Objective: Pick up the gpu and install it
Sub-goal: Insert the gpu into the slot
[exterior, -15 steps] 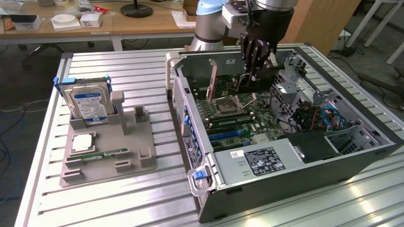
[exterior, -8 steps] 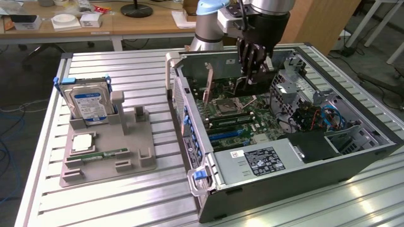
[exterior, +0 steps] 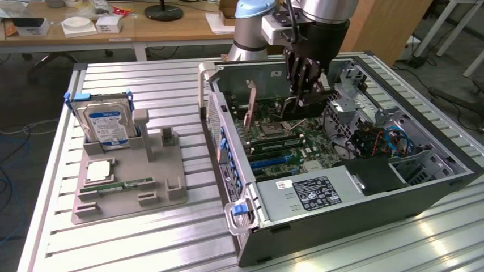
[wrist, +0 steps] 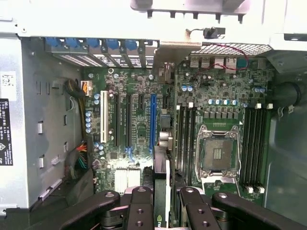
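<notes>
Fingers (wrist: 139,206) pinch the gpu (wrist: 162,191) upright over the motherboard (wrist: 139,124); its lettering is unreadable.

My ribbed metal bench (exterior: 151,85) carries the open computer case (exterior: 340,215); beside the case sits a grey parts holder (exterior: 151,175).

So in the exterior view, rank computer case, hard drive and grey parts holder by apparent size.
1. Computer case, largest.
2. Grey parts holder.
3. Hard drive, smallest.
The gaps look wide enough that camera distance shouldn't change the order.
</notes>
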`<state>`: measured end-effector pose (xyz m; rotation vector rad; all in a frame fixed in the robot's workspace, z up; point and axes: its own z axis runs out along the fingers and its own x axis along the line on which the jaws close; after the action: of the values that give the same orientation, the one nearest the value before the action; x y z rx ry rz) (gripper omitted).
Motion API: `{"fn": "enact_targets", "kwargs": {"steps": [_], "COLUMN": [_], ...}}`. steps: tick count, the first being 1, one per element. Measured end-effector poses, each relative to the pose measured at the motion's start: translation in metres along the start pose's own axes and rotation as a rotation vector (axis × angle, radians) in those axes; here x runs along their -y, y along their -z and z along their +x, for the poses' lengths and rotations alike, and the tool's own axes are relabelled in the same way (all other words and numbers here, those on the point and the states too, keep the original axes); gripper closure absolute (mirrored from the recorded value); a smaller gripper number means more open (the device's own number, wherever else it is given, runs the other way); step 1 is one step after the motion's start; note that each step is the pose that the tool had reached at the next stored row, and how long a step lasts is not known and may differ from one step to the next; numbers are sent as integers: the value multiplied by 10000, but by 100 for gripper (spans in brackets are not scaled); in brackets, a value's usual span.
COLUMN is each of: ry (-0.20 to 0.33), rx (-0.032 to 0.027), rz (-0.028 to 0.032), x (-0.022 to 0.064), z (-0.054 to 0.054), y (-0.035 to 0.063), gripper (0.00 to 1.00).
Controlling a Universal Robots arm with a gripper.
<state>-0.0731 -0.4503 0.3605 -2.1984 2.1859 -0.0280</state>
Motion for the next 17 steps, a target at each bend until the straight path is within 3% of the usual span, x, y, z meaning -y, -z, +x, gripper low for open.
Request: {"fn": "enact_targets", "kwargs": {"steps": [6, 17], "ry": [3, 17], "rx": [-1, 1], "rz": [37, 44], "x": [-1, -16], "z": [1, 2], "y": [-20, -45], "gripper": [74, 74]}}
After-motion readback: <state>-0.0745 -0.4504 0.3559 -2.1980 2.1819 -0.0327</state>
